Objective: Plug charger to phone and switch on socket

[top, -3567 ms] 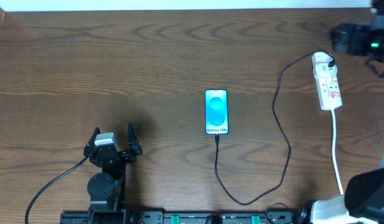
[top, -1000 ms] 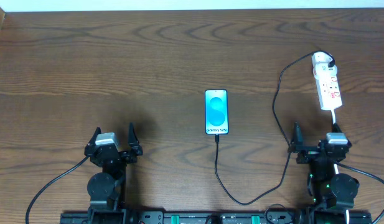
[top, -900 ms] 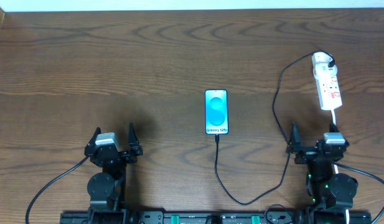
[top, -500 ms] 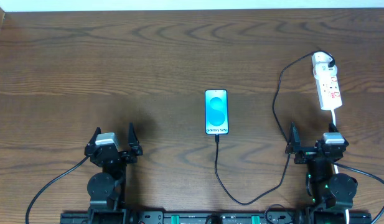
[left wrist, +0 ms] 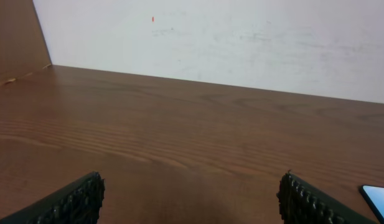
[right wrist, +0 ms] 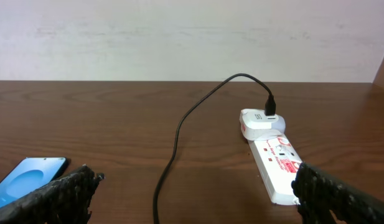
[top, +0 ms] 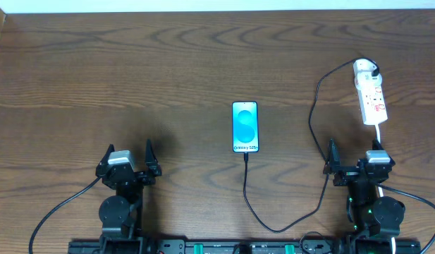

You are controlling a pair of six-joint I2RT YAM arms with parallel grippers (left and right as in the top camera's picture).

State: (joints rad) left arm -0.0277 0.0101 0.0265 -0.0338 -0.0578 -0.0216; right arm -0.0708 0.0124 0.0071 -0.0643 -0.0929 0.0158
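The right gripper [top: 354, 150], over by the socket [top: 371, 99] seconds ago, now sits wide open at the near edge, like the left gripper [top: 127, 149]. The charger [top: 312, 120] runs from socket to mid-table phone [top: 245, 127].

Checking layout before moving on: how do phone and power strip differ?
The phone is dark-framed with a blue screen; the power strip is white with red markings. The phone lies centred, straight; the power strip lies far right, slightly tilted. Both lie flat, linked by the black cable.
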